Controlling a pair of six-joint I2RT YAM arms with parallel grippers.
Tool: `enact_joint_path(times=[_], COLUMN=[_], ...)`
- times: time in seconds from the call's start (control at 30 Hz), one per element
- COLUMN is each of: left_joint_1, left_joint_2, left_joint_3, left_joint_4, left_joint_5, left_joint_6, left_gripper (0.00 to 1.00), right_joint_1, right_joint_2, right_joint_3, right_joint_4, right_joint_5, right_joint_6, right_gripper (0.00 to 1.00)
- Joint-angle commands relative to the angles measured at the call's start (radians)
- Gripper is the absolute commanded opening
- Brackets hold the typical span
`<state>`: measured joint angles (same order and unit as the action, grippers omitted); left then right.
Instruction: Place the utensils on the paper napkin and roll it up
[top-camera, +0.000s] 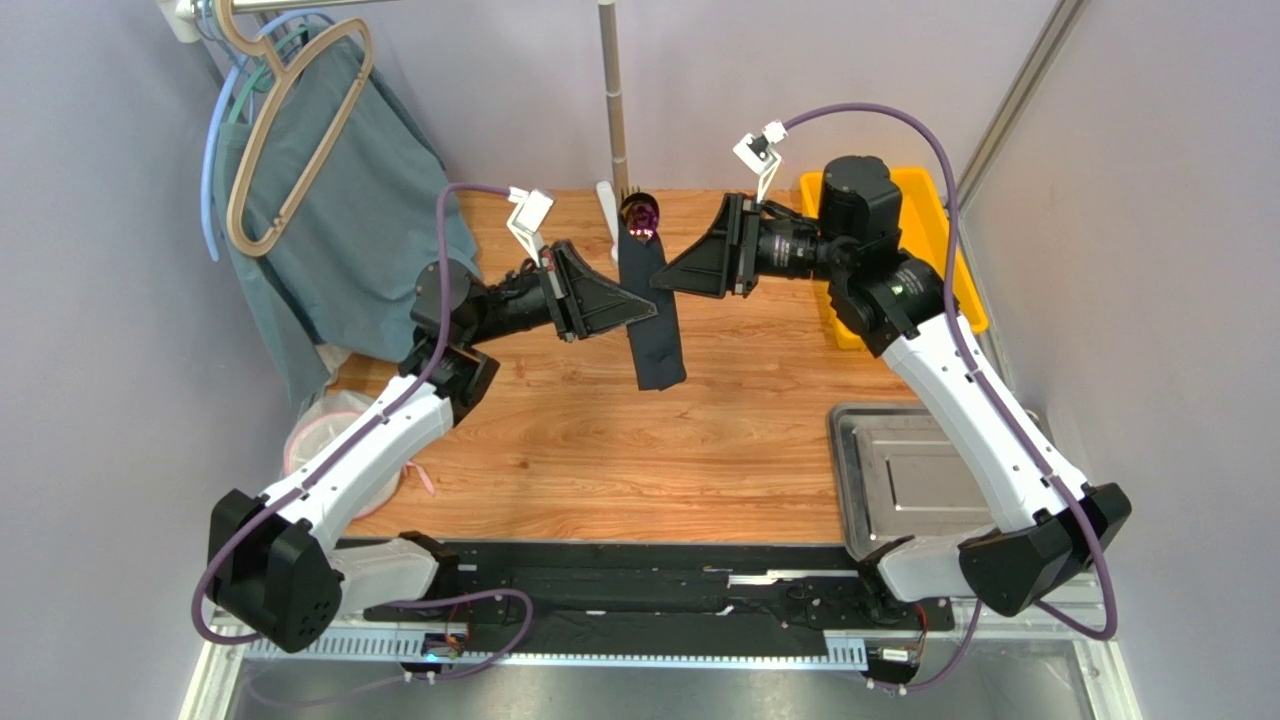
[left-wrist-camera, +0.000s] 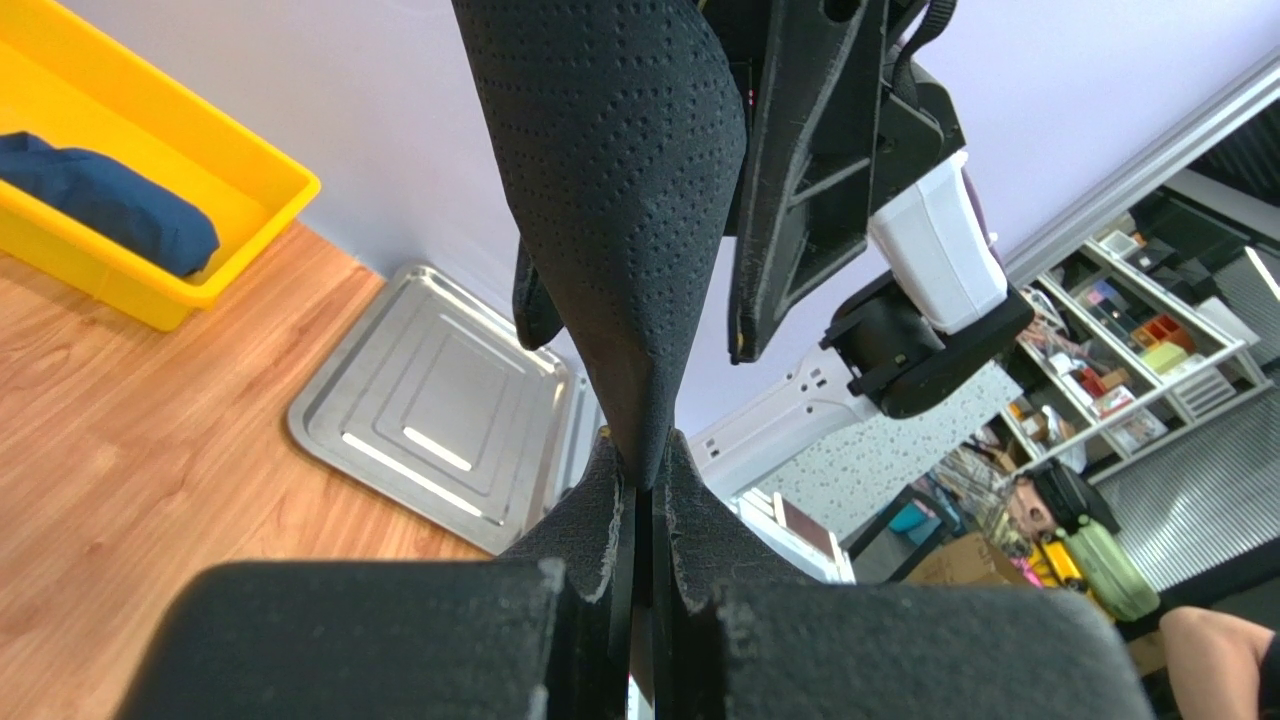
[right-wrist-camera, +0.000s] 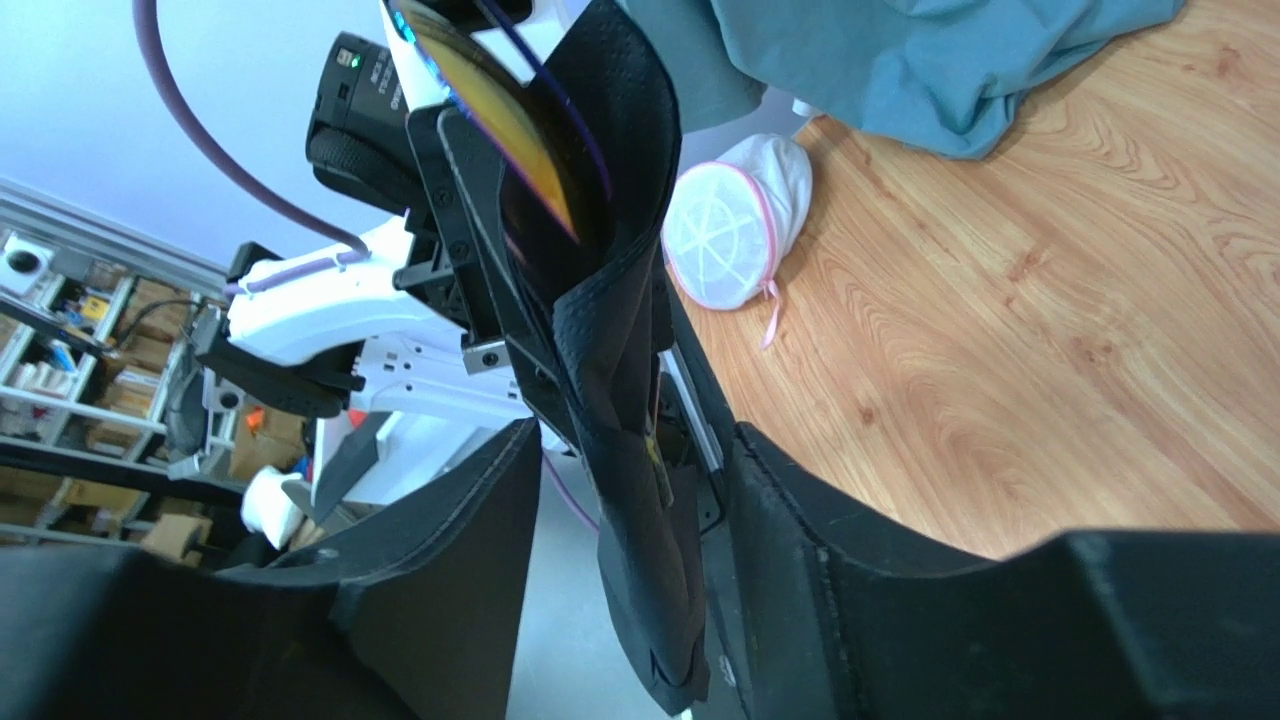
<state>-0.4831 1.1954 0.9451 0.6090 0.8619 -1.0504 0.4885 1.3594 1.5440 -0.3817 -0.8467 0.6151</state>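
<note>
The black paper napkin (top-camera: 655, 333) is rolled into a long bundle and held off the wooden table. Iridescent purple utensil tips (top-camera: 643, 219) stick out of its far end. My left gripper (top-camera: 646, 309) is shut on the bundle's middle; in the left wrist view the napkin (left-wrist-camera: 624, 195) rises from between the closed fingertips of my left gripper (left-wrist-camera: 649, 480). My right gripper (top-camera: 670, 276) is open on the other side of the bundle. In the right wrist view the napkin (right-wrist-camera: 624, 345) hangs between the spread fingers of my right gripper (right-wrist-camera: 634, 443), and a gold-purple utensil (right-wrist-camera: 496, 128) shows inside the roll.
A steel tray (top-camera: 902, 473) lies at the right front. A yellow bin (top-camera: 935, 225) at the back right holds a dark blue bundle (left-wrist-camera: 105, 203). A teal cloth (top-camera: 353, 195) hangs on a hanger at the back left, a white mesh pouch (top-camera: 338, 443) below it. A metal pole (top-camera: 613, 90) stands behind.
</note>
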Motion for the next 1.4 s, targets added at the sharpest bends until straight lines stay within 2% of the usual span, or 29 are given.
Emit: enact_joint_path(times=[0.0, 0.1, 0.33, 0.43, 0.47, 0.53, 0.67, 0.77, 0.8, 1.0, 1.13, 1.23, 1.37], left_joint_1=[-0.011, -0.017, -0.017, -0.017, -0.017, -0.017, -0.017, -0.017, -0.015, 0.005, 0.023, 0.023, 0.023], left_joint_2=[0.01, 0.018, 0.035, 0.036, 0.038, 0.04, 0.035, 0.027, 0.026, -0.003, -0.023, -0.048, -0.095], left_joint_3=[0.021, 0.029, 0.04, 0.041, 0.041, 0.044, 0.046, 0.04, 0.037, 0.008, -0.014, -0.008, -0.011], left_joint_4=[0.072, 0.072, 0.075, 0.072, 0.071, 0.067, 0.046, 0.017, 0.008, -0.037, -0.093, -0.192, -0.314], left_joint_5=[-0.014, -0.018, -0.029, -0.034, -0.034, -0.035, -0.04, -0.044, -0.041, -0.038, -0.023, 0.017, 0.064], left_joint_6=[-0.008, -0.005, -0.008, -0.01, -0.011, -0.01, -0.003, 0.004, 0.012, 0.042, 0.096, 0.202, 0.32], left_gripper=[0.0, 0.0, 0.0, 0.0, 0.0, 0.0, 0.0, 0.21, 0.31, 0.6, 0.7, 0.72, 0.72], right_joint_1=[0.007, 0.016, 0.022, 0.022, 0.022, 0.021, -0.005, -0.034, -0.047, -0.137, -0.211, -0.318, -0.505], right_joint_2=[0.007, 0.009, 0.004, 0.006, 0.01, 0.017, 0.021, 0.03, 0.03, 0.037, 0.05, 0.078, 0.188], right_joint_3=[-0.018, -0.036, -0.064, -0.067, -0.067, -0.059, -0.058, -0.038, -0.029, -0.012, -0.001, 0.011, 0.108], right_joint_4=[0.112, 0.136, 0.135, 0.135, 0.135, 0.118, 0.098, 0.057, 0.05, 0.011, -0.066, -0.157, -0.369], right_joint_5=[0.014, 0.008, 0.005, 0.001, -0.006, -0.003, -0.009, -0.031, -0.035, -0.101, -0.153, -0.207, -0.238], right_joint_6=[0.081, 0.097, 0.104, 0.107, 0.107, 0.098, 0.084, 0.046, 0.037, -0.011, -0.113, -0.242, -0.472], right_gripper=[0.48, 0.39, 0.36, 0.24, 0.11, 0.01, 0.0, 0.0, 0.0, 0.0, 0.0, 0.0, 0.0])
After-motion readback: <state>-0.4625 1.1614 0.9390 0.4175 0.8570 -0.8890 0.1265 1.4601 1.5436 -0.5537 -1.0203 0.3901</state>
